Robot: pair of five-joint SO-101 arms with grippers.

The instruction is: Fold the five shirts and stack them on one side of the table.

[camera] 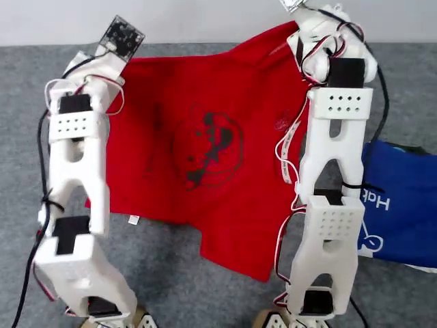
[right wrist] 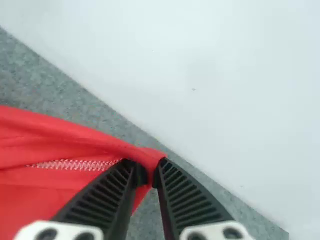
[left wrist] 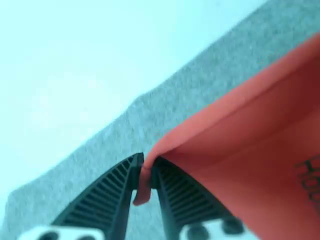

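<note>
A red shirt (camera: 205, 143) with a dark round print lies spread across the grey table between the two arms. At its far left corner my left gripper (left wrist: 145, 167) is shut on the red cloth (left wrist: 240, 150), a fold pinched between the black ribbed fingers (left wrist: 112, 192). My right gripper (right wrist: 149, 172) is shut on the shirt's far right edge (right wrist: 65, 145), near a white stitched seam. In the high view the left arm (camera: 78, 123) stands over the shirt's left side and the right arm (camera: 334, 109) over its right side.
A blue shirt (camera: 403, 205) with white print lies at the table's right edge, beside the right arm. A small white tag (camera: 134, 219) lies on the grey table (camera: 171, 287) near the red shirt's near edge. A pale wall runs along the table's far side.
</note>
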